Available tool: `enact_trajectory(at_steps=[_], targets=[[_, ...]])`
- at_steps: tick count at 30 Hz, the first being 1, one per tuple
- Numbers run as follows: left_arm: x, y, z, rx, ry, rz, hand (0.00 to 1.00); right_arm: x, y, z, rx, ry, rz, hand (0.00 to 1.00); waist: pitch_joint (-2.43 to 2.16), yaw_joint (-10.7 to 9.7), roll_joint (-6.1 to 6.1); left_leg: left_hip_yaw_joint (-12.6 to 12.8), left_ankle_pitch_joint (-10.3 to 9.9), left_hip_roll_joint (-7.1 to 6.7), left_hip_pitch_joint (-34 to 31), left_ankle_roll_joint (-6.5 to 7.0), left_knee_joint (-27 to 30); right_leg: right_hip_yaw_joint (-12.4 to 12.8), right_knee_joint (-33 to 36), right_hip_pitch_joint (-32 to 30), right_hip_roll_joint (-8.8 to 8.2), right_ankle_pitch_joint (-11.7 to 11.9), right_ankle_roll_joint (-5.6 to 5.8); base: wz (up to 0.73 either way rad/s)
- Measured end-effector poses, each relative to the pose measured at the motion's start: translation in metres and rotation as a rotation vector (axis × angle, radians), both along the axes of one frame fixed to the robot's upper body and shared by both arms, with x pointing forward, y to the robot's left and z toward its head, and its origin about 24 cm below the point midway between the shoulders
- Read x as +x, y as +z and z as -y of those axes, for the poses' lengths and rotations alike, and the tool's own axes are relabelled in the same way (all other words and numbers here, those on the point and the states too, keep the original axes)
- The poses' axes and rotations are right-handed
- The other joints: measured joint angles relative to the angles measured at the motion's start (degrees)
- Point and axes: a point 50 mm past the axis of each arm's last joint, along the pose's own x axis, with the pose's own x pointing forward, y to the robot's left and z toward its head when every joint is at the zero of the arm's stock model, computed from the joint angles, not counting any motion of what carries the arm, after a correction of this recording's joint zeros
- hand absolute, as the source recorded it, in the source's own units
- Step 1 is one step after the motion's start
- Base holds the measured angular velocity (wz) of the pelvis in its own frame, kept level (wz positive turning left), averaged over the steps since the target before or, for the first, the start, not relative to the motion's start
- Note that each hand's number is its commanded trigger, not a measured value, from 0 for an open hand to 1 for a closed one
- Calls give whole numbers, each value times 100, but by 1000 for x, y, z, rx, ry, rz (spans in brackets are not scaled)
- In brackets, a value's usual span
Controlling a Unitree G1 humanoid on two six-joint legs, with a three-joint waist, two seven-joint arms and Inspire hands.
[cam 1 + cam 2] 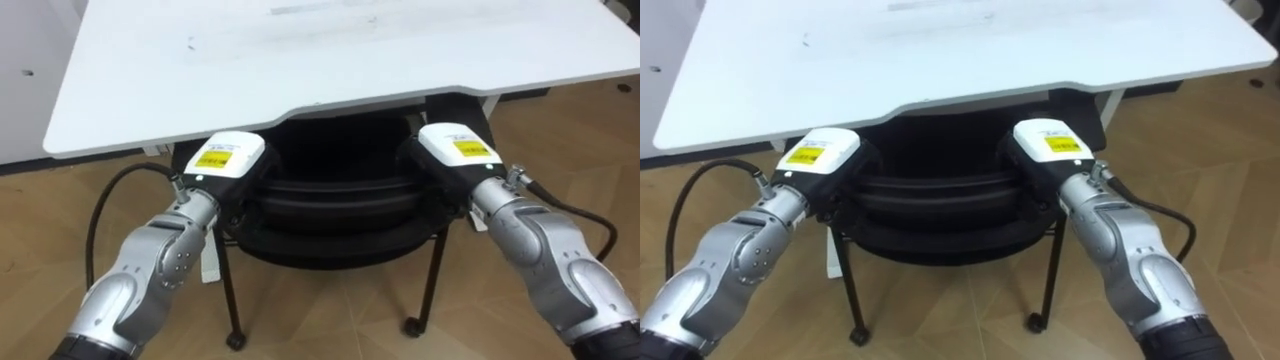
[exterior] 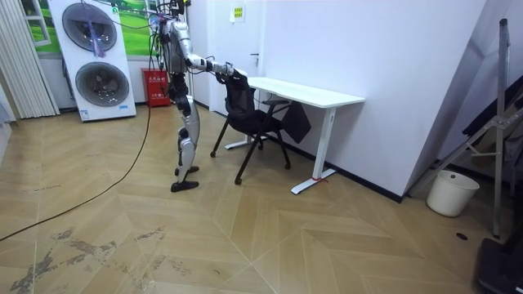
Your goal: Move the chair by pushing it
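Mid-push: left hand (image 1: 228,160) and right hand (image 1: 455,148) on chair (image 1: 335,215) back, fingers hidden, grip untellable; chair partly under bench (image 1: 300,60), probably needs an even forward shove.

My head cameras show me a white desk (image 1: 300,60) with a curved cut-out in its near edge, standing on a wooden floor (image 1: 330,320); faint grey smudges mark its top. On the room camera I see two round-doored white machines (image 2: 96,57) stacked at the room view's left, with a red box (image 2: 158,87) on the floor just beside them; a white door (image 2: 249,33) stands behind the desk; a white bucket (image 2: 451,193) sits by the wall at the room view's right, near a grey metal stand (image 2: 500,122).
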Motion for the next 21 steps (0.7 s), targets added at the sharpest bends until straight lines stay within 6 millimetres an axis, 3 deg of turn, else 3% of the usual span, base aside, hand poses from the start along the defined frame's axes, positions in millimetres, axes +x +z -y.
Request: enact_trajectory(at_steps=[11,16,17,18,19,20,21], targets=[[0,0,1,2,-1,4,100,0,-1,1,-4,-2,-17,100,-1,15,3,26,-1,27,92,9,-121,-57,-382,190,16,187,31,-3],[0,1,1,7,1,1,100,-1,-2,1,3,-3,-26,100,-8,40,-12,41,1,20,190,13,-209,-360,-467,271,-31,226,46,-1],[0,1,1,9,0,3,89,-1,-2,1,4,-3,-26,100,-9,41,-14,42,1,24,190,13,-213,-366,-486,277,-30,236,45,0],[0,1,1,13,2,4,18,-1,-2,1,5,-3,-26,61,-11,40,-18,42,1,25,193,13,-214,-371,-492,284,-29,240,45,0],[0,1,1,14,3,4,0,-1,-2,1,5,-3,-26,30,-11,39,-19,42,1,24,197,13,-215,-373,-496,290,-30,241,45,0],[0,1,1,14,4,4,0,-1,-2,1,6,-4,-26,0,-11,39,-19,42,1,24,198,13,-216,-373,-500,292,-30,242,45,0],[0,1,1,14,4,4,0,-1,-2,1,6,-4,-27,0,-11,39,-19,42,1,24,199,13,-217,-374,-503,295,-30,242,45,0]])
